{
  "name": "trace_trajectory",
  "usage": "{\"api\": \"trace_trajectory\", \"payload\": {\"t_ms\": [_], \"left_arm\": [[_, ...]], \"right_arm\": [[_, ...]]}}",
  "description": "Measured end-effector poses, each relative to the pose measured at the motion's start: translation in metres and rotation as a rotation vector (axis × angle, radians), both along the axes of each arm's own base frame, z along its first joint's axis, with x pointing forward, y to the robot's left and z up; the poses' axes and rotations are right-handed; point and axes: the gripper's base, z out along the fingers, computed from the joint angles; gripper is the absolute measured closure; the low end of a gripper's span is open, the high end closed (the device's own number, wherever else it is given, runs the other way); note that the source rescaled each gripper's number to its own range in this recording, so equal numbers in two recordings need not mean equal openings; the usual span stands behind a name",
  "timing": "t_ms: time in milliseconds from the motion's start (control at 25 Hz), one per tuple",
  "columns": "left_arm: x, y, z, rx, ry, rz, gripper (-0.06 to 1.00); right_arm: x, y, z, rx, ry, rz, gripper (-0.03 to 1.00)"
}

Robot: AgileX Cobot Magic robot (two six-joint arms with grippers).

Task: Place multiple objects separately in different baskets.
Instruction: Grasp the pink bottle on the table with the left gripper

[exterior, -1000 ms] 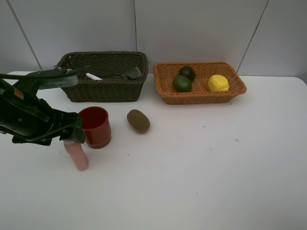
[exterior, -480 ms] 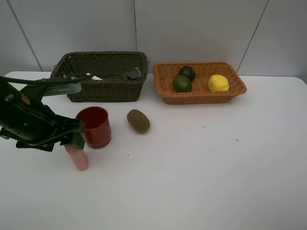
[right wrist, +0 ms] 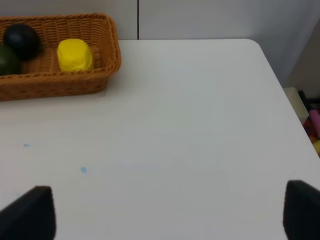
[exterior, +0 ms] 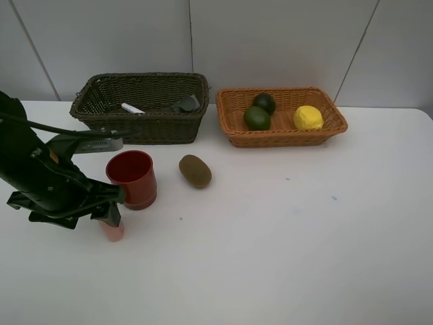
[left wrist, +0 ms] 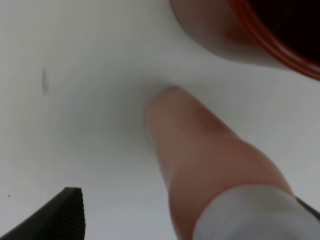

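L gripper (exterior: 107,211) sits over the pink spray bottle (left wrist: 200,150), jaws wide, not squeezing yet. Bottle stands right by the red cup (exterior: 133,178). Best go low, pinch the middle, don't bump the cup. R gripper (right wrist: 165,215): wide, empty.

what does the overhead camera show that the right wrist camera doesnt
Only the overhead view: the dark basket, the red cup, the kiwi, the pink bottle and the left arm bent over that bottle.
Only the right wrist view: the open right gripper, with its two tips at the corners of the picture, and some clutter past the table's edge.
Both: the tan basket holding the lemon, the lime and the dark round fruit, on the white table.
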Motion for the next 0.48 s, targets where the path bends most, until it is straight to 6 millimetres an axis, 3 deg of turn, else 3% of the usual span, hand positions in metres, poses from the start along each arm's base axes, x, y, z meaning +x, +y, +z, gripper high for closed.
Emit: {"api": "trace_trajectory", "payload": {"t_ms": [200, 480], "left_arm": [[0.0016, -0.0004, -0.0019, -0.001, -0.008, 0.003, 0.07], [0.0028, -0.0007, -0.0019, -0.004, -0.020, 0.005, 0.25]], "right_arm": [[0.0000, 0.0000, 0.0000, 0.000, 0.000, 0.000, -0.03], [0.0000, 0.0000, 0.0000, 0.000, 0.000, 0.000, -0.03]]}}
